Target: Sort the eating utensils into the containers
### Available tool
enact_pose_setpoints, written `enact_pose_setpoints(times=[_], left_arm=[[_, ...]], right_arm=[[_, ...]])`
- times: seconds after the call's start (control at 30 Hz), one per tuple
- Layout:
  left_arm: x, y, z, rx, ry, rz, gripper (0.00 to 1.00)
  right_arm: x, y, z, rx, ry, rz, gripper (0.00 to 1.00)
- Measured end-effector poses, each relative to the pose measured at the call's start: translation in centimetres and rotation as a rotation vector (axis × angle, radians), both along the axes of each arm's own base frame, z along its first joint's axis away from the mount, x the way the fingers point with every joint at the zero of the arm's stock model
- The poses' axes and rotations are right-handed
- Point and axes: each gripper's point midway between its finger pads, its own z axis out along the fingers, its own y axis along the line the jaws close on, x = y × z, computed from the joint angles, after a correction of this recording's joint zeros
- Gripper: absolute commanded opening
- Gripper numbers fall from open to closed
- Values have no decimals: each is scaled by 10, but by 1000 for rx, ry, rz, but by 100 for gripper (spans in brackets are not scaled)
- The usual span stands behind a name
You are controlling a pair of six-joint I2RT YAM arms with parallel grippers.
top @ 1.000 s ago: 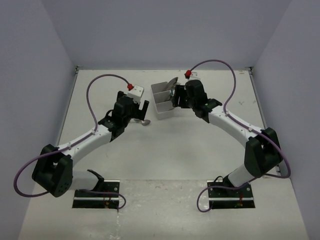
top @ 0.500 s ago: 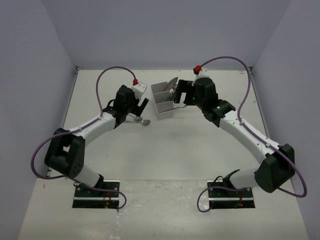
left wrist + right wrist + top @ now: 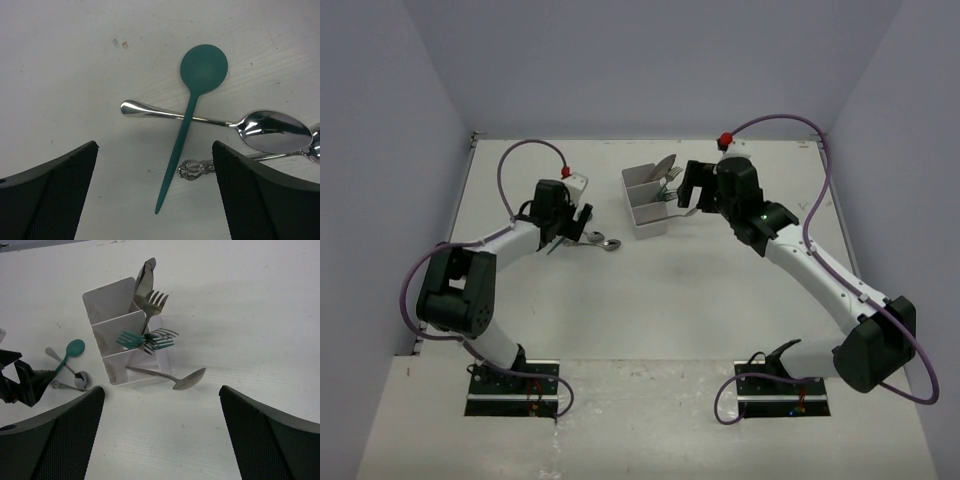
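**Background: table and walls**

White matte table (image 3: pixel 660 300) with faint scuffs and streaks. Two small brownish specks (image 3: pixel 120 44) sit on it in the left wrist view, possibly stains or chips. Plain pale lavender walls (image 3: pixel 650 60) enclose the table on its left, back and right sides.

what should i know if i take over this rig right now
left claw: open, empty, hovering over the loose pieces.
right claw: open, empty, beside the white box.
done: knives in the far compartment, silver fork and teal forks in the middle one, leaning silver spoon sticking out of the near one.
left: on the table, teal spoon lying across the loose silver spoon, with an ornate-handled piece beside them.
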Motion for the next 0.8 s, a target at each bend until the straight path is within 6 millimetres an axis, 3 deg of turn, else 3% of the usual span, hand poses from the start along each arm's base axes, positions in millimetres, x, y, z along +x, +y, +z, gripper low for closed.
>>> enact_pose_setpoints(times=[0.2,0.27,0.37,0.63,0.67,0.8], left_arm=[[-3,-1,-41,4,109,-15,87],[3,-2,-38,-5,100,-15,85],[3,-2,-42,-9,109,-14,59],[0,-5,-47,-16,129,-36,16],[-1,-6,-47,-16,132,-40,0],[-1,-7,-48,-12,135,-64,0]], right_arm=[[5,-15,-1,-19,1,-53,99],[8,-22,-1,-24,-1,-75,99],[11,-32,-1,-27,-1,-104,99],[14,-43,-1,-36,-3,-138,99],[14,-43,-1,-36,-2,-140,99],[12,-46,-3,-39,1,-146,99]])
